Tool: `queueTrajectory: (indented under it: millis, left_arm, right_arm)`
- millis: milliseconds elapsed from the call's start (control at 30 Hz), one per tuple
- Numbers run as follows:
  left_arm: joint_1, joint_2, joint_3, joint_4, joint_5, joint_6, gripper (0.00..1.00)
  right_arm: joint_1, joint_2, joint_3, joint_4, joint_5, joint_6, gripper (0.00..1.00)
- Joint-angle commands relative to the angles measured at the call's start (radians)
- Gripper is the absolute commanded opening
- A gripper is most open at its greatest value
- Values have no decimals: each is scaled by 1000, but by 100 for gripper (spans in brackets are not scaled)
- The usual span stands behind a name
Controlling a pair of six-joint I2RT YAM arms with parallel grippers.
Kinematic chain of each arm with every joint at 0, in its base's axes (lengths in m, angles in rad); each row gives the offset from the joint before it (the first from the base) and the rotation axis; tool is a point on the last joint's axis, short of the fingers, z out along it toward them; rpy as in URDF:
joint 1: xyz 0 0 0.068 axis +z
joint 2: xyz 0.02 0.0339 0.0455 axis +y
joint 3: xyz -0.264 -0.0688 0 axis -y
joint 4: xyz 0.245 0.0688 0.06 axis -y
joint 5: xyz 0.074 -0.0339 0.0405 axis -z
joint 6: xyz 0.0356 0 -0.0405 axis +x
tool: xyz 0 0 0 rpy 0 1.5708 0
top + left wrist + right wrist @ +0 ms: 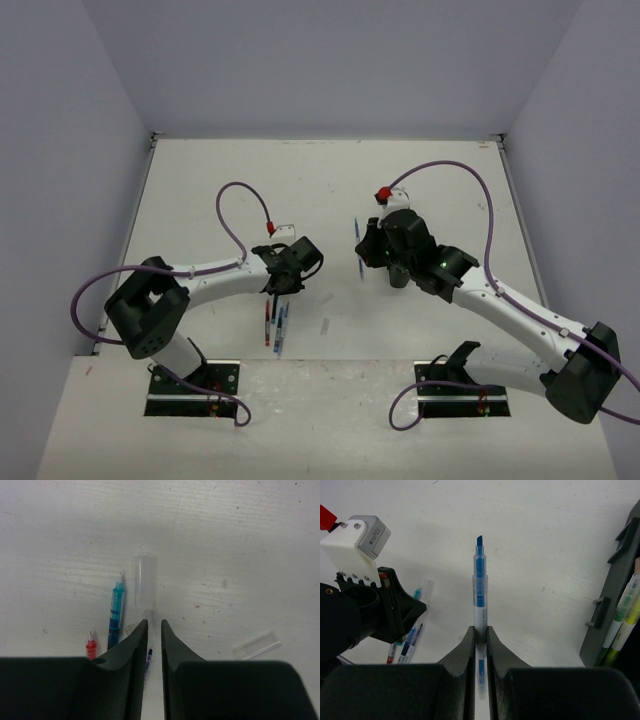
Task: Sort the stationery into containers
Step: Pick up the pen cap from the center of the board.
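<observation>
Plainly mid-sort, the black tray lay on the bench beside the right claw. That claw was clamped on a blue marker, which next needed a compartment. The left claw narrowly straddled a clear-capped pen lying on the bench; grip uncertain.

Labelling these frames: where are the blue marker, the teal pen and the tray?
Blue marker (pixel 480 600): right wrist view, on its clear barrel.
Teal pen (pixel 116 612): left wrist view, mid-barrel.
Tray (pixel 614 595): right wrist view, on its side wall.
</observation>
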Motion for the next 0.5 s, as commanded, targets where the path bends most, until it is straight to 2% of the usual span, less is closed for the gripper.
queueTrajectory:
  millis: [0,467]
  left_arm:
    - [5,-4,-3,28,0,-10,17]
    - [5,2,-29,40,10,-25,17]
  right_arm:
    - [-2,10,-5,1,16,-6,0]
    - [-2,34,8,1,-8,-4,0]
